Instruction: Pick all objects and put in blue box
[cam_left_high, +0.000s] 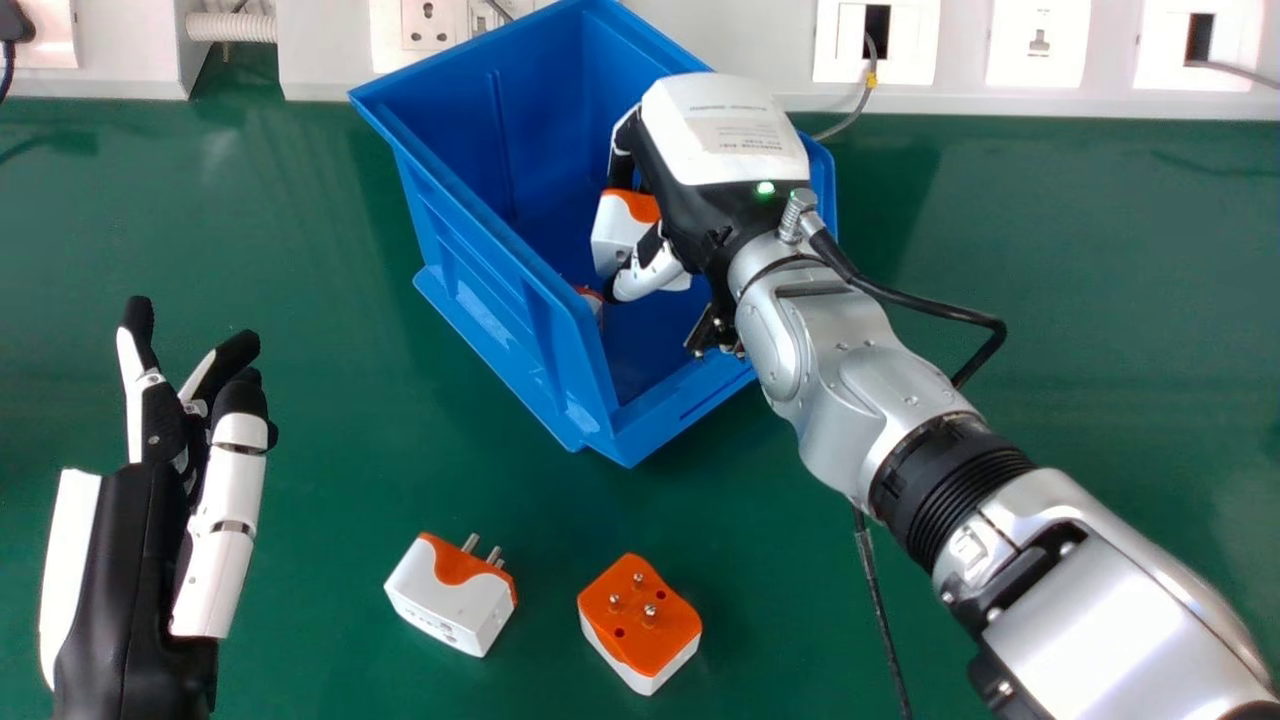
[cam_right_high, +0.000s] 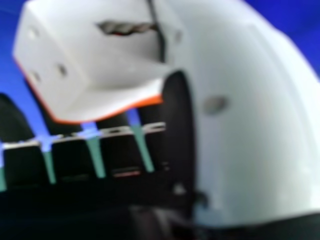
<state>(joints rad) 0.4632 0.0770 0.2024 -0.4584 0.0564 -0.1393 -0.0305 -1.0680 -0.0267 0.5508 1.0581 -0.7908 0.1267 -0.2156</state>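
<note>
Lying aslant, pins (cam_left_high: 650, 612) up: one adapter (cam_left_high: 625, 648).

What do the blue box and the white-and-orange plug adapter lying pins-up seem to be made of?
The box looks like moulded plastic, slightly glossy: ribbed walls, soft highlights. The adapter seems smooth, hard plastic, judging by its rounded corners; its shiny pins are probably metal.

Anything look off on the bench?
No spill or damage visible. The blue box sits askew to the wall trunking. One loose adapter rests pins up, the other loose one pins sideways. Probably just casual placement, nothing I'd call a fault.
</note>
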